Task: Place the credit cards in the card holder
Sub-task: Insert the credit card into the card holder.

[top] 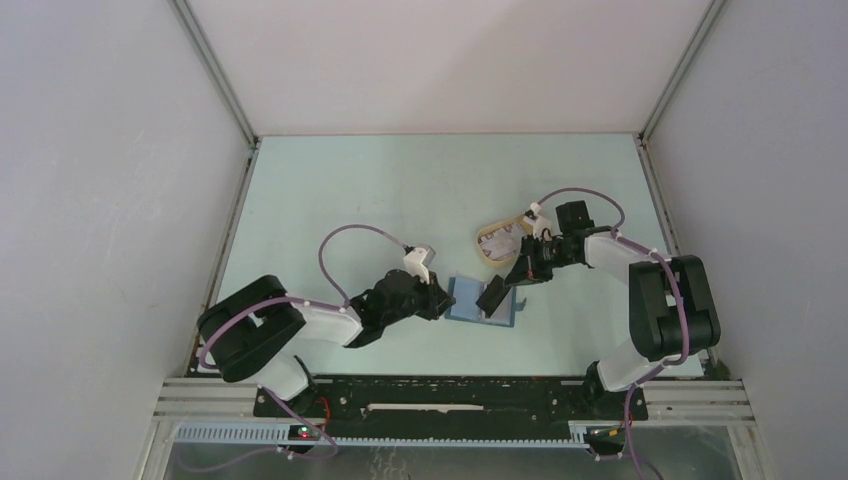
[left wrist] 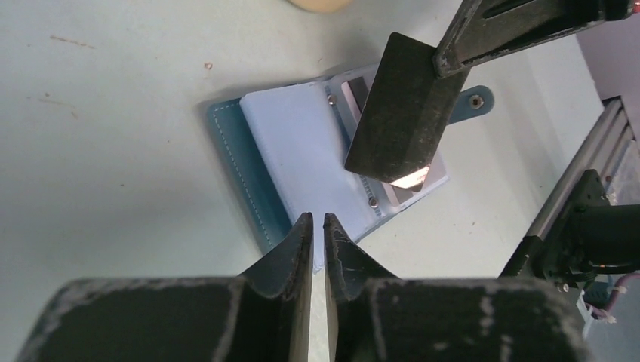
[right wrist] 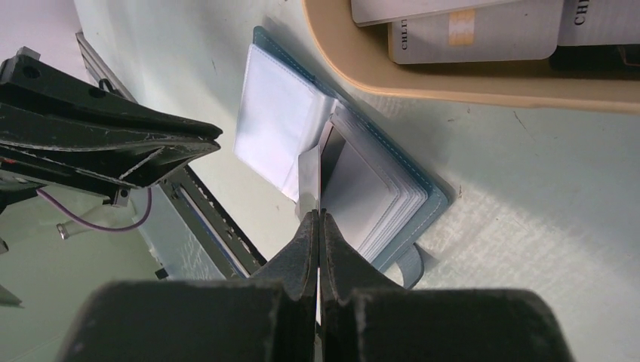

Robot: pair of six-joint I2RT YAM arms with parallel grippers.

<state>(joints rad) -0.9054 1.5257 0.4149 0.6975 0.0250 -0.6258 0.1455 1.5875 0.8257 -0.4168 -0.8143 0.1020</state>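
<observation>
The teal-blue card holder (top: 465, 300) (left wrist: 302, 143) (right wrist: 392, 196) lies open on the table between the two arms. My left gripper (top: 440, 298) (left wrist: 318, 220) has closed to a thin slit by the near edge of a light blue pocket leaf. My right gripper (top: 497, 292) (right wrist: 318, 215) (left wrist: 392, 170) is shut on a credit card (right wrist: 309, 170) (left wrist: 411, 179), held edge-on with its far end down among the holder's right-hand pockets. More credit cards (right wrist: 468, 34) lie in the beige tray.
The beige oval tray (top: 490, 238) (right wrist: 423, 87) sits just beyond the holder, close to the right wrist. A metal rail (left wrist: 573, 173) runs along the table's near edge in front of the holder. White walls enclose the table on three sides.
</observation>
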